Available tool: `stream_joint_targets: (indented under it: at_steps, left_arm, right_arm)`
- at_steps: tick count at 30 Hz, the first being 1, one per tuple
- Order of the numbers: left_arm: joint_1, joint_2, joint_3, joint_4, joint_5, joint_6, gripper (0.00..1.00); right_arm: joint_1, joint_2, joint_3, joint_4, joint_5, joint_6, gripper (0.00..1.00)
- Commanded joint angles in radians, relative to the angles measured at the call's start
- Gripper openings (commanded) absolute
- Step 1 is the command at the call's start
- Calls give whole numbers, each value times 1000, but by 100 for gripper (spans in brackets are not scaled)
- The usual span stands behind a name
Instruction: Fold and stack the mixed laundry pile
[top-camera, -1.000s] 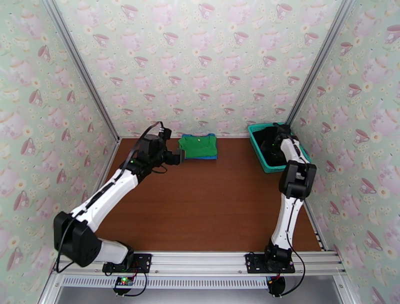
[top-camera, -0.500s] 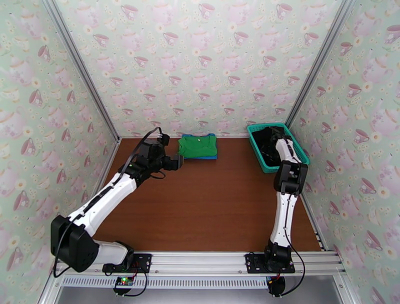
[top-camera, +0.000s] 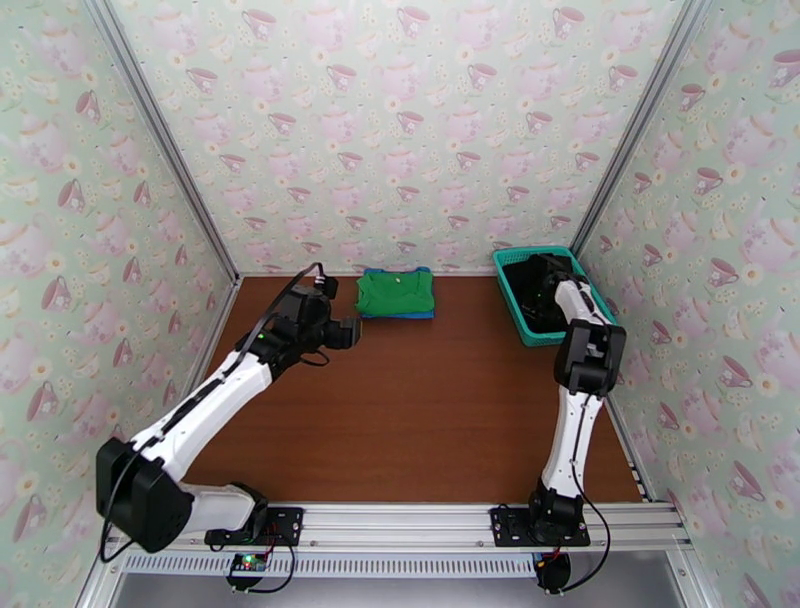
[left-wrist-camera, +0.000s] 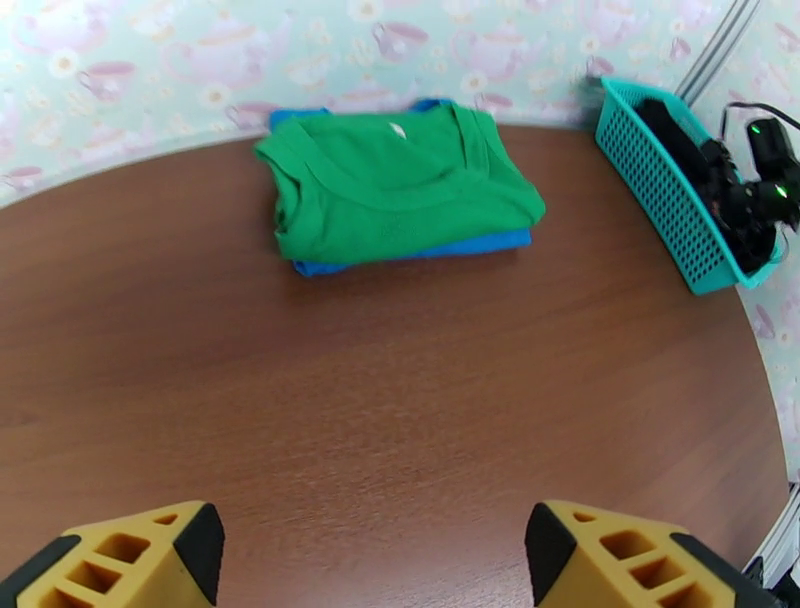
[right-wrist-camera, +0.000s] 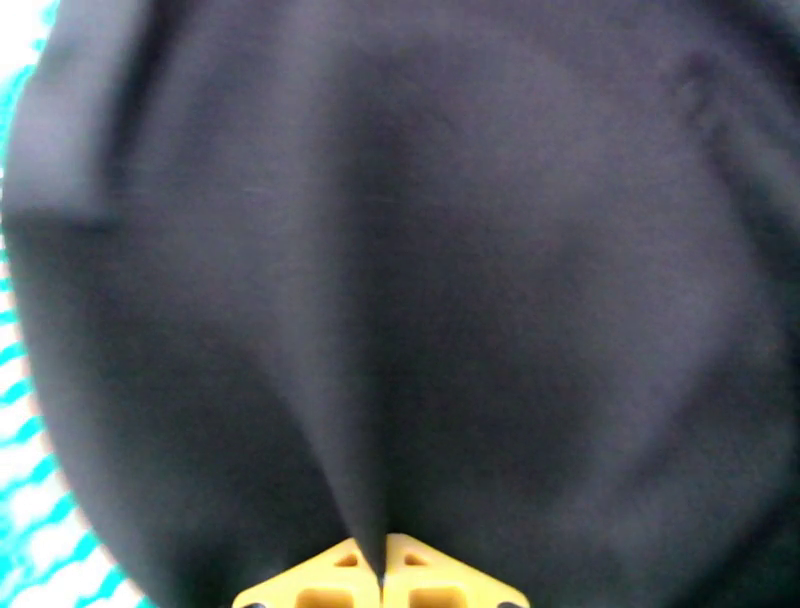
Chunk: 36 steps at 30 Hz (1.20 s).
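A folded bright green shirt (top-camera: 396, 291) (left-wrist-camera: 395, 185) lies on top of a folded blue shirt (top-camera: 412, 314) (left-wrist-camera: 420, 250) at the back of the table. My left gripper (top-camera: 345, 333) (left-wrist-camera: 370, 560) hovers to the near left of this stack, open, with nothing between its yellow fingertips (left-wrist-camera: 130, 560). The black garment (top-camera: 540, 275) (right-wrist-camera: 400, 280) lies inside the teal basket (top-camera: 512, 290) (left-wrist-camera: 660, 195). My right gripper (top-camera: 542, 295) (right-wrist-camera: 381, 578) reaches down into the basket, its tips pressed together on a pinched fold of the black cloth.
The basket stands at the back right against the wall. Patterned walls and metal frame posts enclose the table on three sides. Bare brown tabletop (top-camera: 420, 420) spreads between the stack and the arm bases.
The left gripper has drawn back from the green and blue stack, toward the near left. The right arm has shifted slightly inside the basket.
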Motion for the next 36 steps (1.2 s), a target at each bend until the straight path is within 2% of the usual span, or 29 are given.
stream_joint_targets:
  at_steps: [1, 9, 16, 20, 24, 27, 31, 36]
  left_arm:
    - [-4, -56, -20, 16, -38, -15, 82]
    - [-3, -91, -64, 52, -25, -26, 79]
    - [-3, -116, -67, 48, -17, -29, 79]
    - [-4, -154, -72, 35, -32, -25, 79]
    - [-2, -200, -79, 9, -55, -20, 79]
    - [0, -232, -78, -25, -82, -9, 79]
    - [4, -278, -74, -84, -125, 11, 80]
    - [7, -326, -63, -170, -168, 39, 83]
  right_arm:
    - [4, -247, -94, 251, -82, 10, 0]
    - [11, -524, -174, 333, -147, 25, 0]
    - [22, -656, -144, 299, -242, 51, 0]
    - [72, -738, -112, 271, -316, 53, 0]
    - [174, -804, -100, 203, -338, 40, 0]
    - [276, -854, -155, 163, -319, 28, 0]
    - [453, -944, -381, 199, -220, 40, 0]
    - [679, -986, -756, 365, -88, 142, 0]
